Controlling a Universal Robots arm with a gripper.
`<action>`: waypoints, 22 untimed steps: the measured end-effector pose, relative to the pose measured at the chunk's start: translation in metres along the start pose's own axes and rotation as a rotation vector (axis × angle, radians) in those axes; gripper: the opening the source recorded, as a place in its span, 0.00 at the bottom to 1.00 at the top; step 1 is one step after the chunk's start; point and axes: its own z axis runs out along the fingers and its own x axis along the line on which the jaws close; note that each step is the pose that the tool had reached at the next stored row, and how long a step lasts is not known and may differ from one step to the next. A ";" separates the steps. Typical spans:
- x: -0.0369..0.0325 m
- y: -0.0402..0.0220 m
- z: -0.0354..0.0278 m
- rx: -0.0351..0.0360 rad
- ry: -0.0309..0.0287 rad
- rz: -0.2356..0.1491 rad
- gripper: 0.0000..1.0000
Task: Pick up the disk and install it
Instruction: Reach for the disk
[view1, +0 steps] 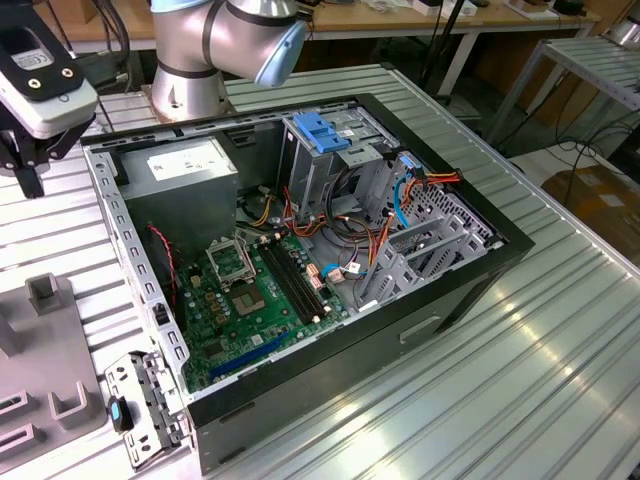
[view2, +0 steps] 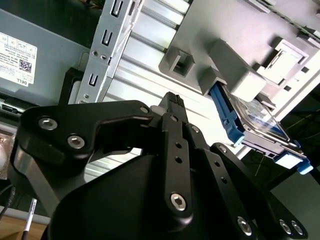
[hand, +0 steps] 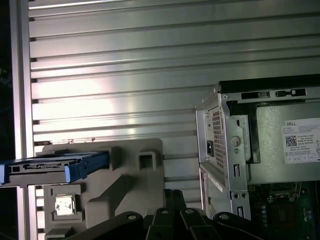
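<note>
The disk (view2: 256, 131) is a flat silver drive with blue side rails, resting in a grey moulded fixture (view2: 235, 45) on the slatted table. In the first wrist view the disk (hand: 47, 167) lies edge-on across the fixture (hand: 132, 175). My gripper (view2: 172, 99) hangs above the table beside the fixture, apart from the disk, its black fingers shut together with nothing between them. In the exterior view the gripper (view1: 28, 172) is at the far left, above the fixture (view1: 45, 345) and outside the open computer case (view1: 470, 270).
Inside the case stand a metal drive cage with a light-blue latch (view1: 322, 135), a grey power supply box (view1: 188, 170), the green motherboard (view1: 255, 300) and loose cables (view1: 400, 200). The case's metal edge (hand: 220, 145) is close to the fixture. The arm's base (view1: 190, 70) is behind the case.
</note>
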 end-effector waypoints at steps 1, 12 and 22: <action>0.0023 -0.0001 0.0002 0.0000 0.0000 0.000 0.11; 0.0339 0.0042 0.0032 0.0000 0.0000 0.000 0.11; 0.0884 0.0021 0.0074 0.0000 0.0002 0.000 0.11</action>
